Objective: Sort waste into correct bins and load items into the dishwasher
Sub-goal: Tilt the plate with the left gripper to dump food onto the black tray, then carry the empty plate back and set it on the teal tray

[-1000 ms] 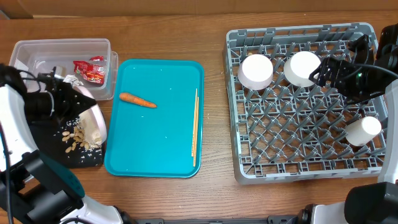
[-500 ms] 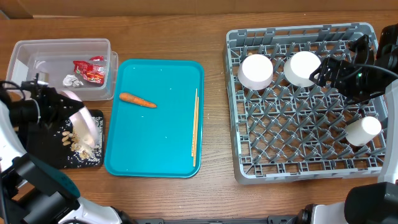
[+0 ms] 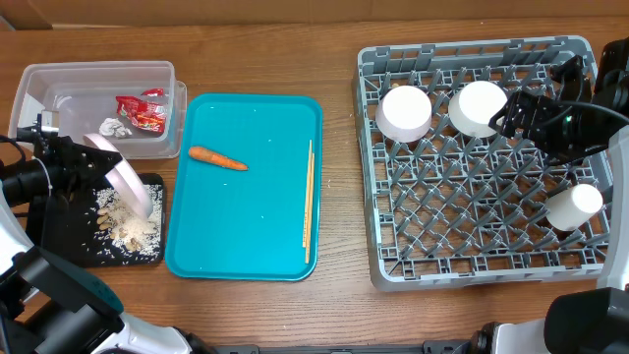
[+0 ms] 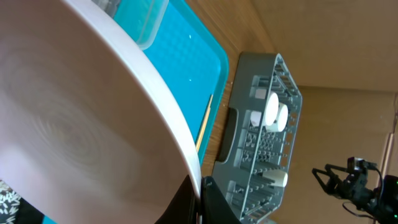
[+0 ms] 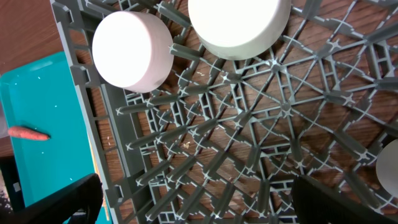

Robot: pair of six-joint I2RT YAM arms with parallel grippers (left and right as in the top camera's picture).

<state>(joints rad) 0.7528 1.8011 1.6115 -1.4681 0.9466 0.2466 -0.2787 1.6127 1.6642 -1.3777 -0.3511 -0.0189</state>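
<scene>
Pale pinkish-white round plate [image 3: 126, 184], pinched by the left gripper [image 3: 86, 162] at nine o'clock, tilts over the black rectangular tray [image 3: 69, 251], apparently to shed beige rice scraps [image 3: 130, 228], while the right gripper [image 3: 513, 115] hangs wide open above the grey lattice dish rack [image 3: 472, 271].

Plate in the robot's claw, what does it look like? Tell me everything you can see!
The plate is round and pale pinkish-white, with a smooth face that looks like ceramic or plastic. It is tipped steeply on edge over the black tray, just above a heap of rice and nut scraps. The left claw is shut on its rim. The left wrist view shows its face bare.
</scene>
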